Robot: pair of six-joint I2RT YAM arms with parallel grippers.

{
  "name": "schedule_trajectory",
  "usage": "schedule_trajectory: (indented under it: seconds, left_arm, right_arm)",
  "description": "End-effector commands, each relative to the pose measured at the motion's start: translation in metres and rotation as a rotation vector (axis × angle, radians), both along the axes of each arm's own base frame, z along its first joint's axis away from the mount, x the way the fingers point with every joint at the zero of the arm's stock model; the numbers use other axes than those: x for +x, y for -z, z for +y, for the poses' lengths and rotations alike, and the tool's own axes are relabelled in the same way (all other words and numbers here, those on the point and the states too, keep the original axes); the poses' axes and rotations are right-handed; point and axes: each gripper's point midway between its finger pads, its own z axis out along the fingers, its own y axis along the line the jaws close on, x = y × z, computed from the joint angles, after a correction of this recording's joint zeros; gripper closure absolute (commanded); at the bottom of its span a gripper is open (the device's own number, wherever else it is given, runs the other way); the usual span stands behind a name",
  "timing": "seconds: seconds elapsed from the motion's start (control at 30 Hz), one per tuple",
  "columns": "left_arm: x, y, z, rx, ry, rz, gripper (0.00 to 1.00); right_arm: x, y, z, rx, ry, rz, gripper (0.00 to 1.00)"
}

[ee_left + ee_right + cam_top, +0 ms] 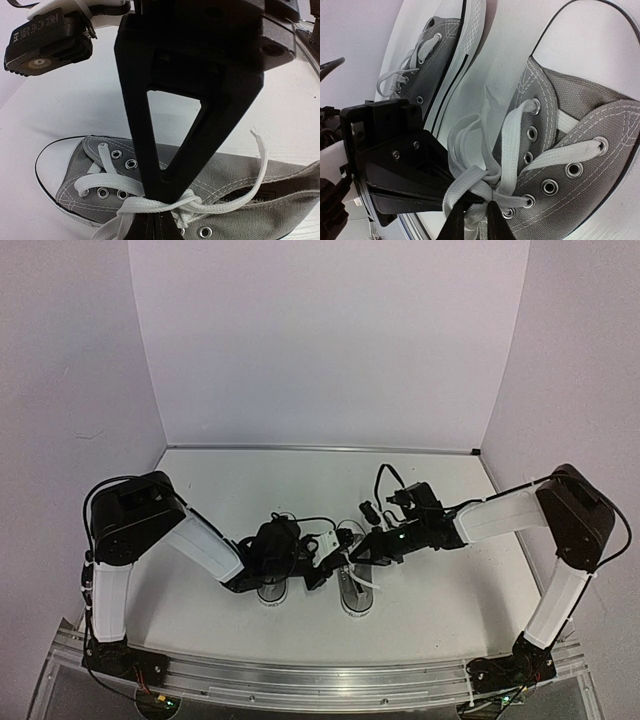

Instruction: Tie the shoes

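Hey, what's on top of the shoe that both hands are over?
White laces lie crossed over the shoe. The left hand pinches the crossing, and the right hand meets it too; they hide its middle.

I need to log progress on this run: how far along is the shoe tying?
Done: the laces of the right sneaker look crossed into a first knot. In hand: the left gripper and right gripper both pinch those laces at the knot. Left: no bow shows yet, and the other sneaker has its lace hanging loose, apparently untied.
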Motion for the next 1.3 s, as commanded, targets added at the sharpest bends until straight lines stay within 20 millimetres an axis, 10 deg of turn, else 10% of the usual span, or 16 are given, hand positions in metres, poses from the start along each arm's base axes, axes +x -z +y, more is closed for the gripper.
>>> schedule_trajectory:
  seconds: [0.0, 1.27]
  left_arm:
    - [-0.002, -0.013, -0.005, -0.073, 0.011, -0.008, 0.97]
    - [-0.003, -0.052, 0.036, 0.050, -0.017, -0.139, 0.63]
  right_arm:
    - [0.001, -0.003, 0.002, 0.016, 0.002, -0.020, 0.98]
    - [0.011, -0.022, -0.015, -0.051, 0.062, -0.125, 1.00]
